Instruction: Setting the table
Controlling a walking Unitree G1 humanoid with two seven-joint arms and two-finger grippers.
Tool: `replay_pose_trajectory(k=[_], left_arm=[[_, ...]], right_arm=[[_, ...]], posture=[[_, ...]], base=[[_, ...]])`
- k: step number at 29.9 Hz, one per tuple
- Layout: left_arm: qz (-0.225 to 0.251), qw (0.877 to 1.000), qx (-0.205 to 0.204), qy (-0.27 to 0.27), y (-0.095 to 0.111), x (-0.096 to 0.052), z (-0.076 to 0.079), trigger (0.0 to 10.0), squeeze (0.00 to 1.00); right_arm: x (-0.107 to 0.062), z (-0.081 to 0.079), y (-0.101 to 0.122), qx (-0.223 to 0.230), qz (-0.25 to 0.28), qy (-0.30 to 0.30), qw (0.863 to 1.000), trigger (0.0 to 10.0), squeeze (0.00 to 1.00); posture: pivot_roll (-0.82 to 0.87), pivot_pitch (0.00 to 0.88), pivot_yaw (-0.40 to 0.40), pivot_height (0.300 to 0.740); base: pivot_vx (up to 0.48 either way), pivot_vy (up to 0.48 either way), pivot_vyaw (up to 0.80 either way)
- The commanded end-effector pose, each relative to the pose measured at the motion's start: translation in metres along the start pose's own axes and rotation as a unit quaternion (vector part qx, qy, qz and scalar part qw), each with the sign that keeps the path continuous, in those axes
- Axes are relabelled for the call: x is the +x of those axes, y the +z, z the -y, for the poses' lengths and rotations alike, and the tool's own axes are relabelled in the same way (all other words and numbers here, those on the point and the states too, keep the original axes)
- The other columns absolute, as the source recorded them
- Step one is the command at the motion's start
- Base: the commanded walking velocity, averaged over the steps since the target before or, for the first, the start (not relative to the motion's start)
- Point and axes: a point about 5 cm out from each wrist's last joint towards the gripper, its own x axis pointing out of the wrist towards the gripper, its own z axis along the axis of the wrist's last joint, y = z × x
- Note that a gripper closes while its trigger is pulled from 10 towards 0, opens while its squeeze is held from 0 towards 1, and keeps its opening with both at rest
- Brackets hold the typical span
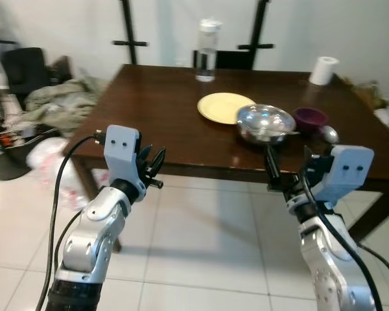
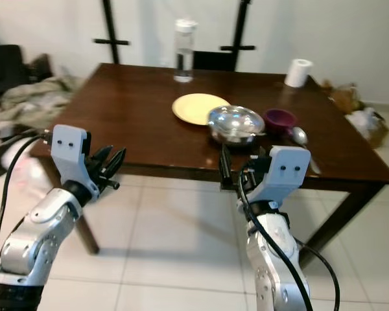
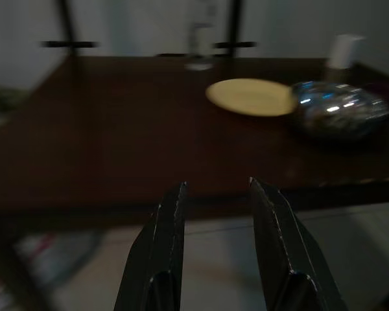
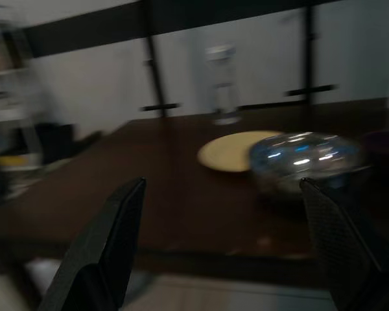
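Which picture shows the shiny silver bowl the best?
The left eye view: the silver bowl is sharp, sitting whole on the table between the yellow plate and the purple bowl. The right eye view shows it similarly. Both wrist views show it blurred and dim.

One dark wooden table (image 1: 149,116) carries the dishes. On it lies one yellow plate (image 1: 223,107), near the middle. Just right of the plate sits one shiny metal bowl (image 1: 266,123), and right of that one dark purple bowl (image 1: 310,118), so two bowls in all. One metal spoon (image 1: 329,134) lies at the right of the purple bowl. One clear bottle (image 1: 206,50) stands at the table's far edge, and one white paper roll (image 1: 323,70) stands at the far right corner. Two pincers are raised before the table: the left pincer (image 1: 154,163) and the right pincer (image 1: 272,170), each with two black fingers.
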Motion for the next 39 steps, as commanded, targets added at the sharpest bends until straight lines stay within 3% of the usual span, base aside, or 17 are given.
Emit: replay_pose_trajectory(k=[1,14,39], left_arm=[[-0.006,1.000,0.001,-0.003,-0.004,-0.001,0.002,10.0,0.00],[-0.014,1.000,-0.007,-0.003,-0.005,-0.001,0.002,10.0,0.00],[-0.028,1.000,-0.001,0.010,-0.011,0.000,0.001,10.0,0.00]], right_arm=[[-0.003,0.004,-0.001,-0.003,-0.005,-0.007,1.000,10.0,0.00],[-0.005,0.003,-0.004,-0.005,-0.017,-0.005,1.000,10.0,0.00],[-0.010,-0.008,-0.010,-0.032,-0.035,0.046,0.998,10.0,0.00]], posture=[[-0.04,0.103,0.075,0.740],[-0.04,0.108,0.078,0.740],[-0.04,0.113,0.080,0.740]], base=[[-0.330,0.000,0.00],[-0.099,0.000,0.00],[0.000,0.000,0.79]])
